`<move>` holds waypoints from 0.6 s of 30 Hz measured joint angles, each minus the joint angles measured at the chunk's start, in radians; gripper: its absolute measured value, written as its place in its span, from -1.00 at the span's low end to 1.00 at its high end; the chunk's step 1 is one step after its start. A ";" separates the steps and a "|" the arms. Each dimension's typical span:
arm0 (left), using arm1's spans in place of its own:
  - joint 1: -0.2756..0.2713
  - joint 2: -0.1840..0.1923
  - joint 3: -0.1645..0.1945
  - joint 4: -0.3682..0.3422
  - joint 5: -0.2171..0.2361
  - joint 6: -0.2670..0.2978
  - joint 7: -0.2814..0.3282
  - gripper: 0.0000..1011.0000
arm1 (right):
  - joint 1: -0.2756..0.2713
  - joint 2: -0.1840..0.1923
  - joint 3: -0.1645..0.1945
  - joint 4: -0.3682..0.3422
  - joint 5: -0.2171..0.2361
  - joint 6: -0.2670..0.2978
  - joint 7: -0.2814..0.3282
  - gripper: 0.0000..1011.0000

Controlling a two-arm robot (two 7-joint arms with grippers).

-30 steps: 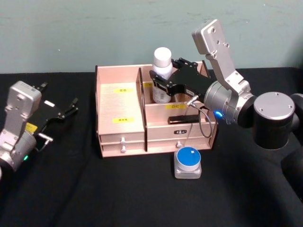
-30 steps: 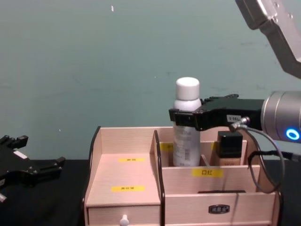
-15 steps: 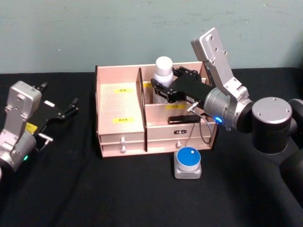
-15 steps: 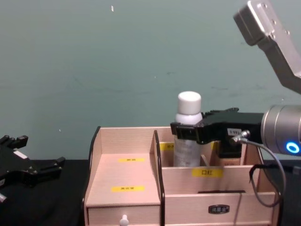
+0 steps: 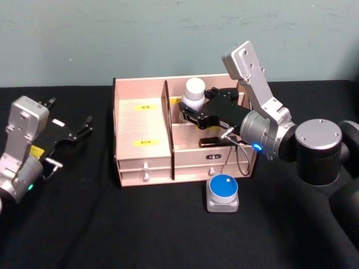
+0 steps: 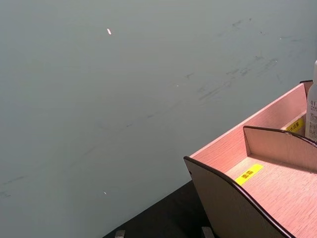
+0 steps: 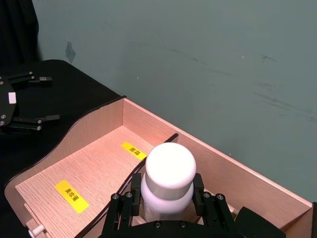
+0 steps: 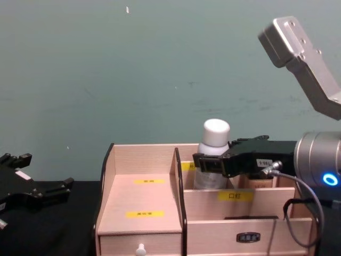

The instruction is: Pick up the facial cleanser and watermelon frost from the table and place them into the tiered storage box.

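The facial cleanser [image 5: 194,89], a white bottle with a white cap, stands upright and low in a rear compartment of the tiered storage box [image 5: 140,81]. My right gripper [image 5: 193,109] is shut on its body just under the cap [image 7: 170,166], with a finger [image 7: 124,201] on each side. From the chest the bottle [image 8: 216,133] rises above the box [image 8: 141,197] with the right gripper [image 8: 210,164] around it. The watermelon frost [image 5: 222,190], a small grey case with a round blue lid, sits on the table before the box. My left gripper [image 5: 70,112] rests open at the far left.
A black cloth [image 5: 112,224] covers the table and a teal wall stands close behind the box. A dark item [image 5: 212,141] lies in the box's front right tier. The box's wide left tiers [image 7: 74,168] hold nothing.
My right gripper has come down with the bottle, sinking it deeper into the rear compartment. The left arm and the blue-lidded case have not moved.
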 joint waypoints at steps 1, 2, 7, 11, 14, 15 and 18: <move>0.000 0.000 0.000 0.000 0.000 0.000 0.000 0.98 | 0.000 0.000 0.000 0.000 0.000 0.000 0.000 0.21; 0.000 0.000 0.000 0.000 0.000 0.000 0.000 0.98 | 0.000 0.000 0.000 0.000 0.000 0.000 0.000 0.21; 0.000 0.000 0.000 0.000 0.000 0.000 0.000 0.98 | 0.000 0.000 0.000 -0.001 0.000 0.000 0.000 0.21; 0.000 0.000 0.000 0.000 0.000 0.000 0.000 0.98 | 0.000 0.001 0.000 -0.001 0.000 0.000 0.001 0.27; 0.000 0.000 0.000 0.000 0.000 0.000 0.000 0.98 | 0.000 0.001 0.000 -0.002 0.000 0.000 0.001 0.48; 0.000 0.000 0.000 0.000 0.000 0.000 0.000 0.98 | 0.000 0.001 0.000 -0.002 0.000 0.000 0.001 0.52; 0.000 0.000 0.000 0.000 0.000 0.000 0.000 0.98 | 0.000 0.001 0.001 -0.002 0.000 0.000 0.001 0.70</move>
